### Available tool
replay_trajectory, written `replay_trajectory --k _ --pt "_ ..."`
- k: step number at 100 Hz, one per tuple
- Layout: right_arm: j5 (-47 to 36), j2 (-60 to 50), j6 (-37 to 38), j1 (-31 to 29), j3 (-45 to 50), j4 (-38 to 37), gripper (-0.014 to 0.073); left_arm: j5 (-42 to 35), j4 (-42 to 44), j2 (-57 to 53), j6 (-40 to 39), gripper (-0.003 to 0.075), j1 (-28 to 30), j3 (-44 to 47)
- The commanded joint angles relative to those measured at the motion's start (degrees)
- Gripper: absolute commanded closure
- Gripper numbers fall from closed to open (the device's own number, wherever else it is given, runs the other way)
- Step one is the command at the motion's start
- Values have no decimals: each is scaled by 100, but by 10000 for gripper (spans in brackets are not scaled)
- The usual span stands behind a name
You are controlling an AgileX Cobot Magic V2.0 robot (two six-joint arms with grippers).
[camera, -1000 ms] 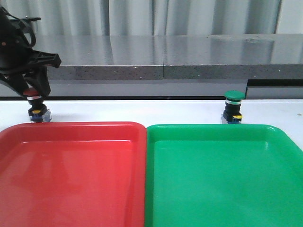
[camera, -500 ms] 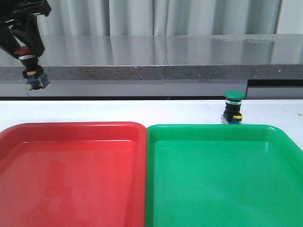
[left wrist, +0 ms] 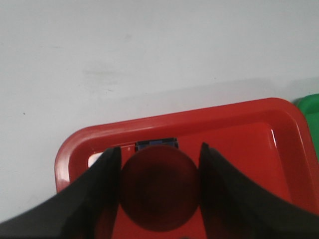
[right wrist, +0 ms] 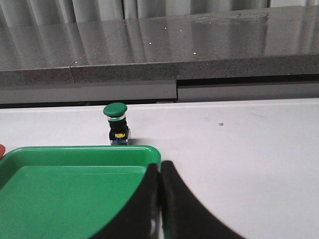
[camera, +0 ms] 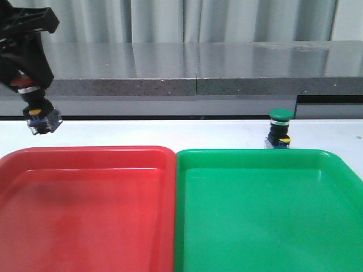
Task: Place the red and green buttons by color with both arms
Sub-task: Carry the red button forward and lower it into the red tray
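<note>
The left gripper [camera: 29, 85], clamped on the red button [camera: 37, 113], hangs above the red tray [camera: 85, 154]; lowering and release come next; the right gripper [right wrist: 160, 172] is pressed together, empty.

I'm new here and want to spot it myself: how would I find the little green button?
Find the big green tray on the right. Just past its far rim, on the white table, stands the green button. Its mushroom cap is green, and it sits untouched, while the red button hangs in the left gripper.

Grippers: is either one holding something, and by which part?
The left gripper holds the red button by its cap. The right gripper is shut and holds nothing.
</note>
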Motion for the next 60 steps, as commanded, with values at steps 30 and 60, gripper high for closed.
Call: replay_trajectory --k 30,60 --pt "-496 -92 -10 -21 -79 -5 661 -1176 -163 -393 -144 552 -537 934" --pt "-496 -92 -10 -21 -79 -5 661 -1359 -197 37 -144 552 -547 945"
